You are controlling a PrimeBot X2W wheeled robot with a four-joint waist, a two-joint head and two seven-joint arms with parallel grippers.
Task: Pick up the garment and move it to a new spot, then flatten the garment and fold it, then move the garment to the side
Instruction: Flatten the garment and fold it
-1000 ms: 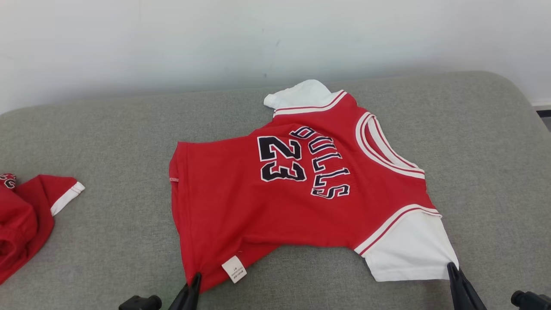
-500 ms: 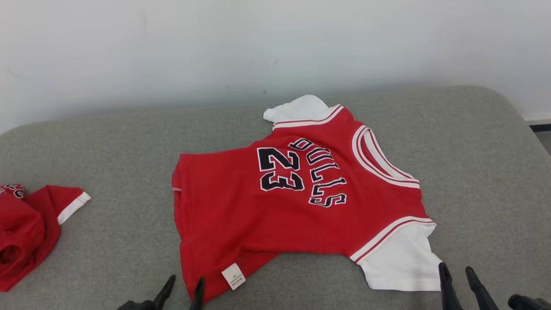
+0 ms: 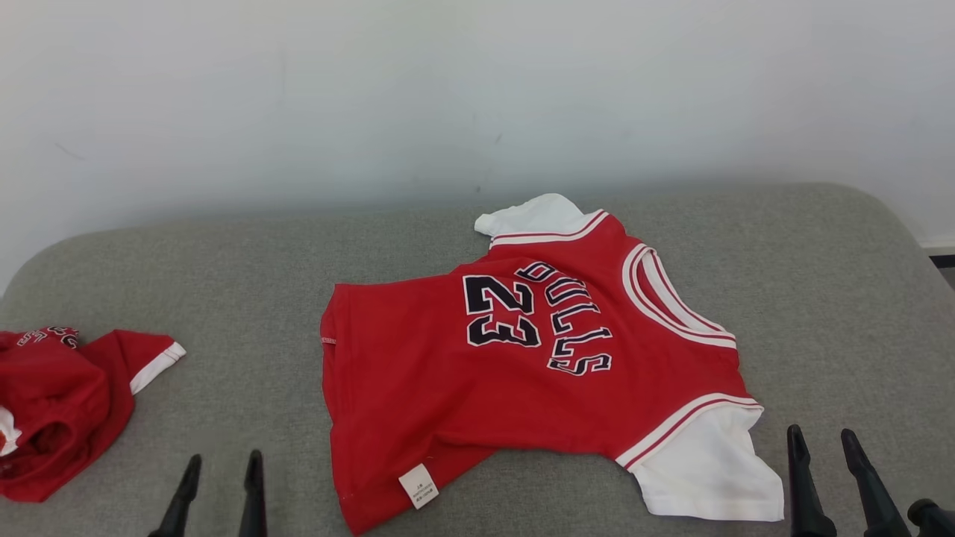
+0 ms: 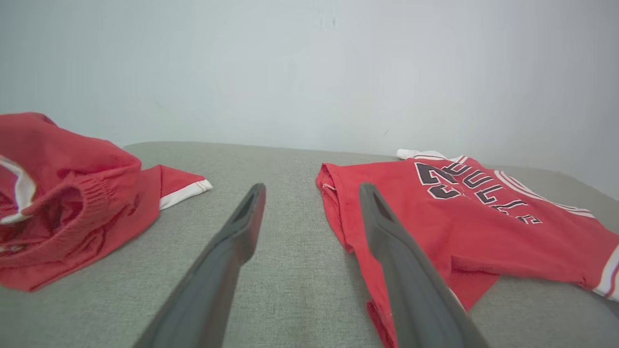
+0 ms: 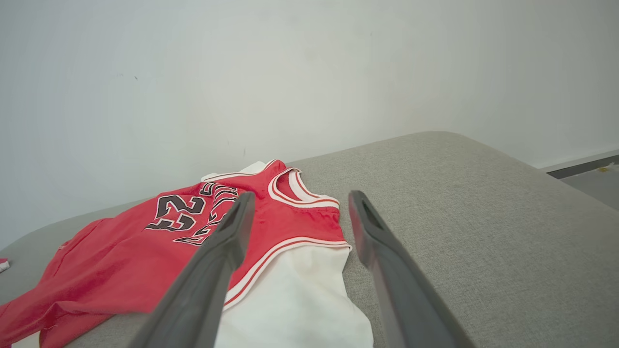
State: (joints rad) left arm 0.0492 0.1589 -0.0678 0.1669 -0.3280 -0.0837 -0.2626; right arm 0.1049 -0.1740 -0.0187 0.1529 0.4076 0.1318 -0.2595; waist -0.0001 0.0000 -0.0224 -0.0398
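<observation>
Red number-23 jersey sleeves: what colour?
White sleeves, joined by red-and-white striped trim; best in head view.

Head camera looks down; both wrist cameras skim the garment (image 3: pixel 433 388).

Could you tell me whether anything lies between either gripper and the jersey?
Nothing visible does. The left gripper and right gripper are open close to the jersey's near corners, with only bare cushion between. The crumpled red garment lies further left, off both paths.
</observation>
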